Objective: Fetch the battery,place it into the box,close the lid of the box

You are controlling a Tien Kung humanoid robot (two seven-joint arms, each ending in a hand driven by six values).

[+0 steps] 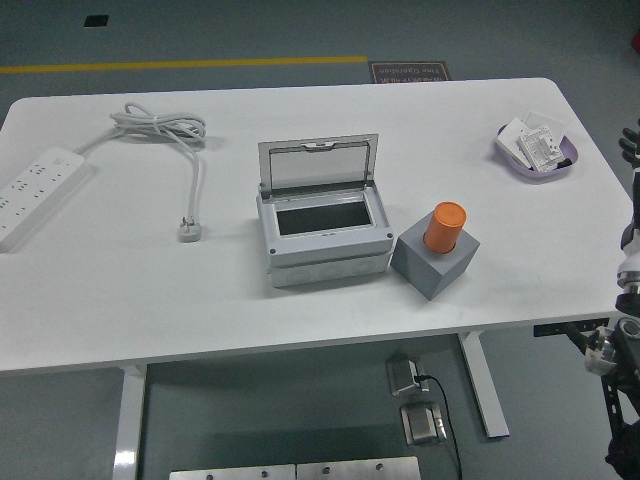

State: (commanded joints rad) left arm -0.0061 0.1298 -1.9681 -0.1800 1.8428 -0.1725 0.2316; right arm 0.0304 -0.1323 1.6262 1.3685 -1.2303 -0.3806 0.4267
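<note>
The battery (444, 227) is an orange cylinder standing upright in a grey block holder (436, 262), right of the table's middle. Touching the holder's left side is the grey box (322, 250); its lid (318, 163) stands open at the back and the inside looks empty. My right hand (630, 146) shows only as a dark sliver at the picture's right edge, beyond the table's right end and well away from the battery. The arm (626, 300) hangs below it. The left arm is out of view.
A white power strip (35, 190) lies at the left edge, its coiled cable (160, 127) ending in a plug (190, 231) left of the box. A purple tray (540, 168) of small white parts sits at the far right corner.
</note>
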